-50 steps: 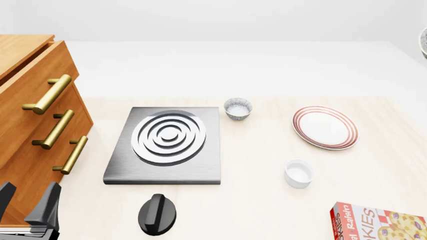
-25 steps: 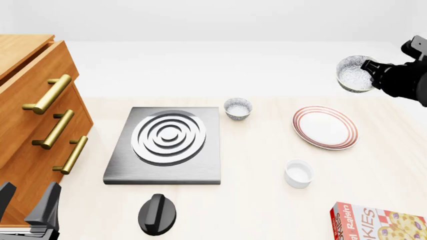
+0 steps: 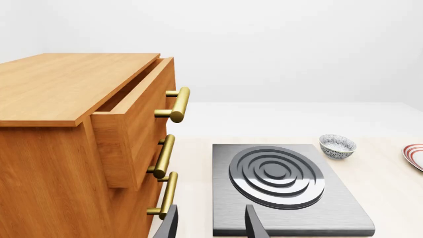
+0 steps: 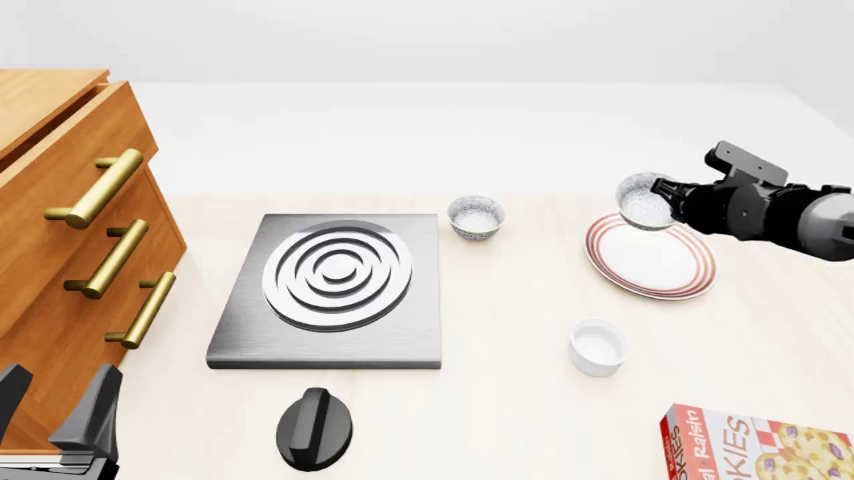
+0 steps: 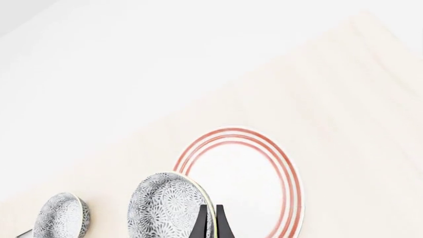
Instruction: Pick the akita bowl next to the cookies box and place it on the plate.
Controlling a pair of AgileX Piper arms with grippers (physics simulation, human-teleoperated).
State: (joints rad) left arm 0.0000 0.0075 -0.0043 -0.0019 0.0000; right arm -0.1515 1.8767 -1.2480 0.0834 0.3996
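Right end effector (image 4: 671, 203) clamped on the rim of the akita bowl (image 4: 645, 202), tilted on edge in the air over the far-left rim of the plate (image 4: 650, 255). Left end effector (image 3: 210, 224) apart, idle near the drawers (image 3: 86, 144).

Risk: thin rim pinch, so a release while tilted could let it roll off the plate.

Count: two akita bowls, the second bowl (image 4: 477, 216) resting on the tabletop (image 4: 534, 400) by the stove burner (image 4: 336, 272); one plate, one white cup (image 4: 597, 346), one cookies box (image 4: 754, 448), one knob (image 4: 316, 428).
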